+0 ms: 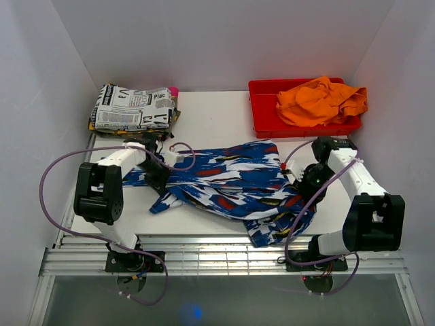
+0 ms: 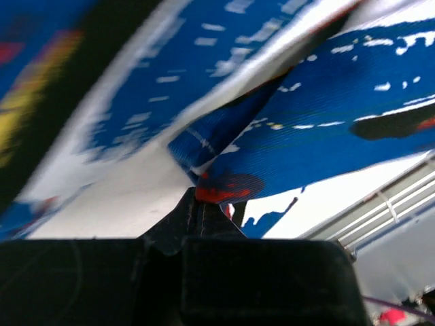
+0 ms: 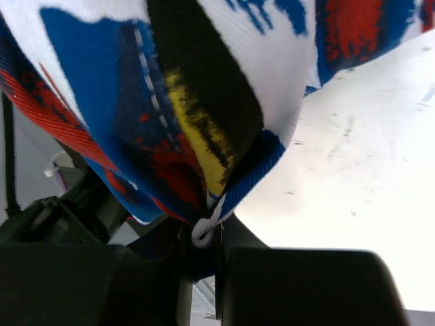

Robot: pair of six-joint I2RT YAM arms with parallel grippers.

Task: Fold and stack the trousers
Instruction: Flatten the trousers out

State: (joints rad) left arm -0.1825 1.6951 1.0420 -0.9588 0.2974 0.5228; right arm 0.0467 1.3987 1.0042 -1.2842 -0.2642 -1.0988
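The trousers, royal blue with white streaks and red, black and yellow patches, lie stretched across the middle of the white table. My left gripper is shut on their left end; in the left wrist view the cloth runs up from the closed fingertips. My right gripper is shut on their right end; in the right wrist view the cloth bunches out of the closed jaws, with a white hem loop pinched there. A lower part of the trousers hangs over the near table edge.
A folded black-and-white newspaper-print cloth lies at the back left. A red bin at the back right holds an orange garment. White walls close in both sides. A metal rail runs along the near edge.
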